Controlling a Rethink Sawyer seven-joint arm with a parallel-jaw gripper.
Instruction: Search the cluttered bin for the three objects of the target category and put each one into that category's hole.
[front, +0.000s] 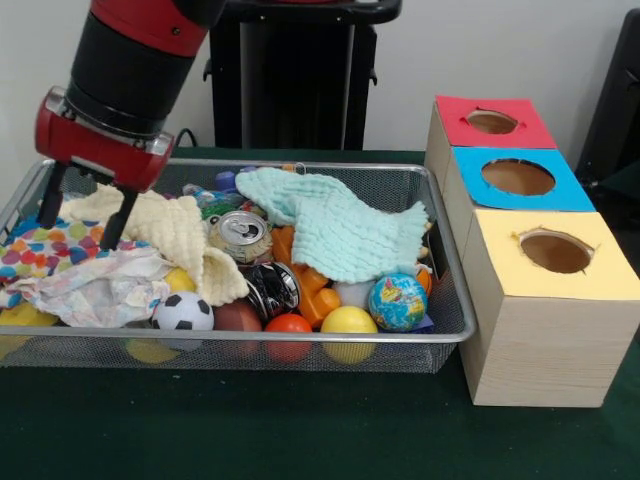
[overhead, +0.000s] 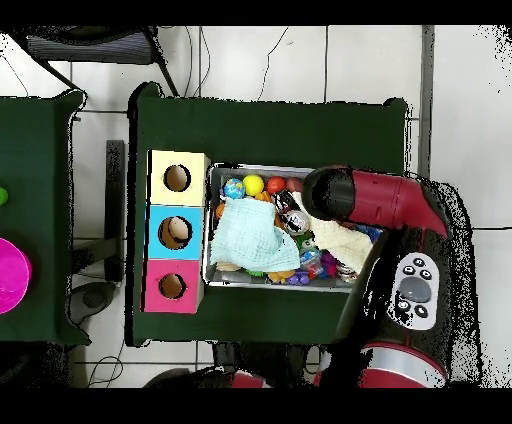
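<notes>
The wire mesh bin is full of clutter. My gripper is open at the bin's left end, its black fingers spread and reaching down beside the cream waffle cloth. A white cloth with coloured dots lies just below the fingers at the far left. A second, crumpled printed cloth lies beside it. I see no third one. The hole in the yellow-topped box is open and empty; it also shows in the overhead view. There my arm hides the gripper.
A mint waffle cloth lies in the bin's right half. A drink can, a soccer ball, a globe ball and yellow and red balls fill the front. The blue-topped and red-topped openings lie behind the yellow one.
</notes>
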